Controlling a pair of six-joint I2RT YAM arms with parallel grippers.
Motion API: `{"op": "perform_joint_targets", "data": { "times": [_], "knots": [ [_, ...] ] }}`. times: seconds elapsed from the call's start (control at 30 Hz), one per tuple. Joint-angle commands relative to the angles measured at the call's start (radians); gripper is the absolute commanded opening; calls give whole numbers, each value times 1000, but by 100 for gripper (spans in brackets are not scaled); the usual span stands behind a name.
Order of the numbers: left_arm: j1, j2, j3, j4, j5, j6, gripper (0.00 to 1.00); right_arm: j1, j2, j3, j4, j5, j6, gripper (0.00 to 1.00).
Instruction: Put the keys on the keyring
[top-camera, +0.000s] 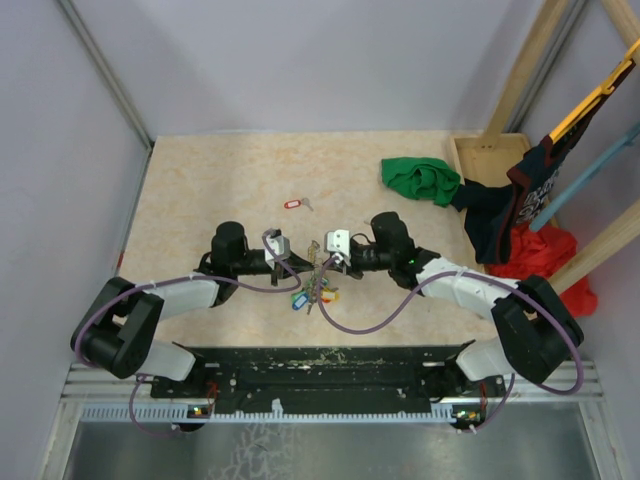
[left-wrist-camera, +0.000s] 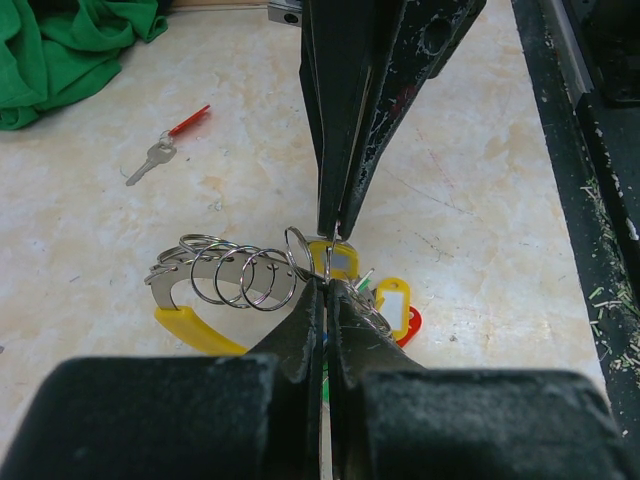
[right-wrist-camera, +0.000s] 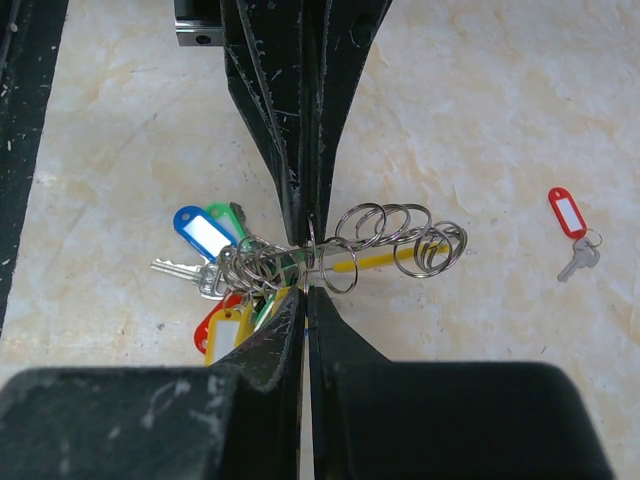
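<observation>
At the scene's centre the left gripper (left-wrist-camera: 322, 297) and right gripper (right-wrist-camera: 305, 297) meet tip to tip, both clenched on the keyring (right-wrist-camera: 258, 265). Its long axis runs near-far, with the tags (right-wrist-camera: 197, 228) at the near end.

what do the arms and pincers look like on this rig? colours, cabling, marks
Left arm and right arm: white shells between bulky black joints, each trailed by a looping purple cable. Silver-grey blocks at the wrists. Left pincer and right pincer: slim tapered black fingers, scuffed and flecked pale.
</observation>
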Motion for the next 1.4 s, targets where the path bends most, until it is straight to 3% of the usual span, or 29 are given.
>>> {"op": "perform_joint_targets", "data": {
  "times": [0.0,1.37],
  "knots": [
    [3,2,-3,37,42,6,0,10,-14,43,52,-16,-9,0],
    [3,9,7,25,52,2,0,12,-21,52,20,-63,-35,0]
  ]
}}
